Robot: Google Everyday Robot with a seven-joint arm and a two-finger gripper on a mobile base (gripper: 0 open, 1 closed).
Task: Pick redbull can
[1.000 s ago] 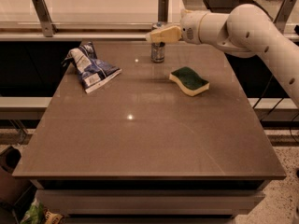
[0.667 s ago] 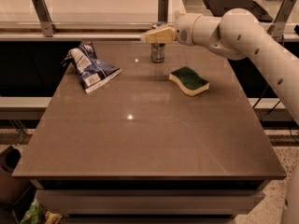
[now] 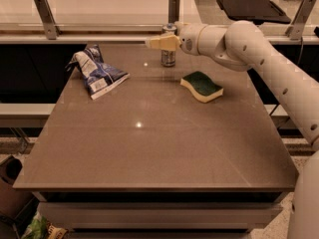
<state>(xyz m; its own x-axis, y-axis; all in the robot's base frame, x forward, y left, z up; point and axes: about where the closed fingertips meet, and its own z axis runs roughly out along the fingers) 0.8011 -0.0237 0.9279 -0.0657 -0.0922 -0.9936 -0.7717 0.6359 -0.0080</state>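
Work surface: brown table (image 3: 149,153), seen from its near edge.
Redbull can (image 3: 168,58): upright near the far edge of the table, about midway along it; silver top and lower body show, the mid-section is hidden.
Gripper (image 3: 157,42): cream-coloured, level with the upper half of the redbull can, crossing in front of it and pointing toward the left of the view.
Grip state: cannot tell; the view does not show whether the can is enclosed or only overlapped.
Arm (image 3: 259,54): white, entering from the right edge of the view and reaching across the far right corner of the table.
Sponge (image 3: 201,86): green top, yellow base, lying flat to the right of the can and nearer the camera, apart from it.
Snack bag (image 3: 95,72): blue-and-white foil, crumpled, on the far left of the table, well apart from the can.
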